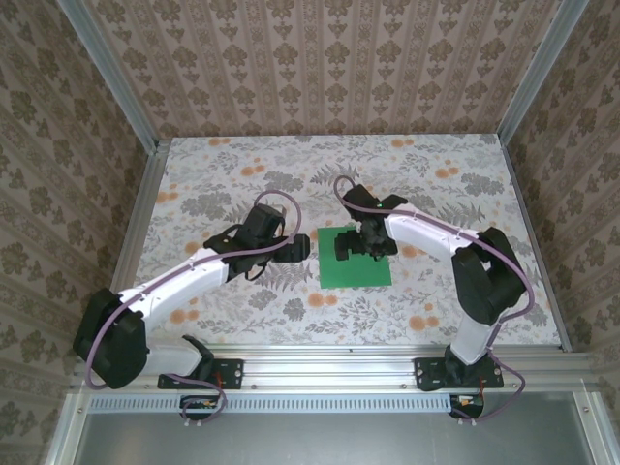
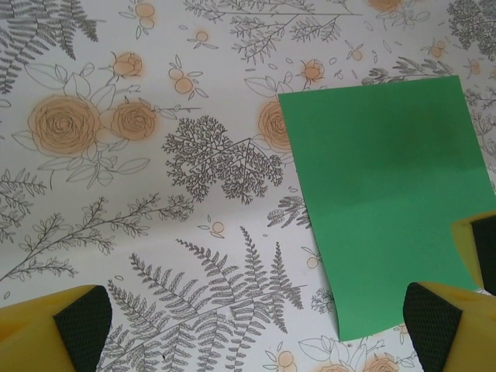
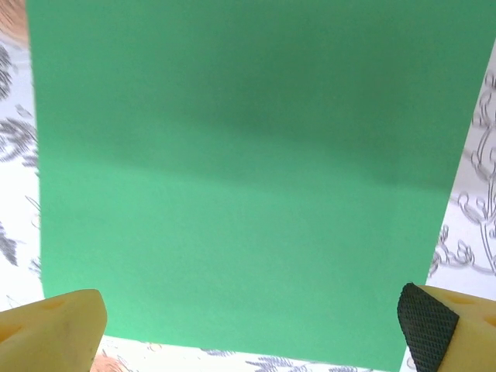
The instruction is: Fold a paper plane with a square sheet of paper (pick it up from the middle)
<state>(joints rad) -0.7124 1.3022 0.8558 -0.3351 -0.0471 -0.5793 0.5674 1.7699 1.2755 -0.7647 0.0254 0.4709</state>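
With right pincer spread wide, hovered close over square sheet of paper; left pincer likewise apart, at its edge. Risked sliding sheet across worktop instead of lifting.

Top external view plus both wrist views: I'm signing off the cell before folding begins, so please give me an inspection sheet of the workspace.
Surface: floral-print tabletop, flat.
Job's things: bright green square paper sheet lying flat mid-table, not yet shaped into a plane.
Clutter: nothing seen.
End effectors: left end effector open, at the sheet's left edge; right end effector open, over the sheet, holding nothing.
Cables: purple cables looped along each arm, none lying on the sheet.
Surroundings: patterned wallpaper walls; aluminium frame rails at the near edge.
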